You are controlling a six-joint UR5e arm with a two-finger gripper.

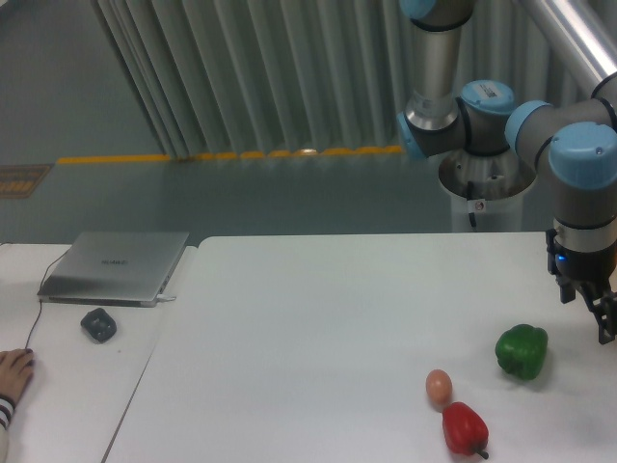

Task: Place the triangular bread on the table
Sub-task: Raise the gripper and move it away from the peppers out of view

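Gripper [605, 313] at the far right edge of frame, partly cut off. Dark fingers [606, 326] point down above the table's right side, spread open. Nothing can be seen between them. Blue light glows on the wrist housing just above.

Triangular bread: not in view anywhere in the frame. Cannot place it.

Just left of the gripper, a green pepper [522, 350] sits on the table [318, 328], near the fingers but apart from them. Nearer and further left, a small tan egg [439, 387] rests right beside a red pepper [465, 428]; the two look to be touching or almost so. The red pepper lies nearest the camera, stem toward the lower right.

Arm [578, 164] rises from the gripper in grey segments with blue joint caps, folding back to a base behind the table's far edge.

Left of the table, a narrower white desk [67, 386] holds a closed silver laptop [116, 267] and, nearer, a dark mouse [98, 324]. A person's hand [13, 371] rests at the desk's left edge.

Behind: grey floor, yellow line, pale curtain.
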